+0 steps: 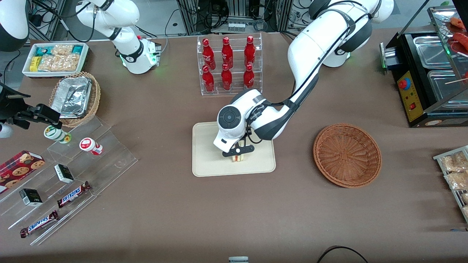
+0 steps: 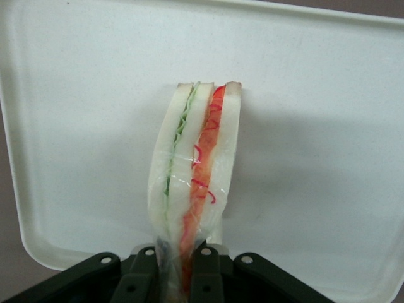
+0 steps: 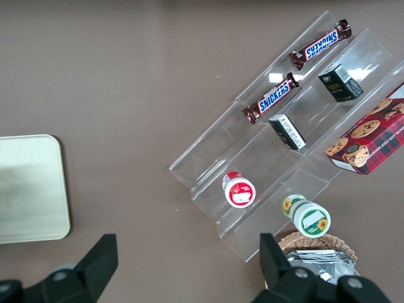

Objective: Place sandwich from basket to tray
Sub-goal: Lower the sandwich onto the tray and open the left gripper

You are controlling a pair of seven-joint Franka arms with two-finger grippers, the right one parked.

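- Holding the sandwich (image 2: 194, 183) pinched at its end, our gripper (image 1: 238, 150) hangs low over the tray (image 1: 204, 164), jaws closed narrow on the clear wrap.
- We see the wedge pointing down toward the tray from the fingers (image 2: 205, 274), its red and green filling edge facing the wrist camera; whether its tip already touches the tray floor we cannot tell.
- We judge the carry done and the release in hand: we want the wedge resting on the tray before the jaws part, so it does not drop and roll.
- We would lower gently, since soft bread under a tight pinch can crush, and the slick wrap may cling to a finger as we let go.
- We would open only a little at first, then lift straight up, so the sandwich tips over onto a flat face inside the low rim and not across it.
- We note the basket (image 1: 347, 155) lies apart from the tray, toward the working arm's end of the table, and holds nothing we can see.
- We work on a brown cloth-covered table (image 1: 164, 204), with bare cloth all round the tray.
- We keep the lift clear of the rack of red bottles (image 1: 228, 64), which stands farther from the front camera than the tray.
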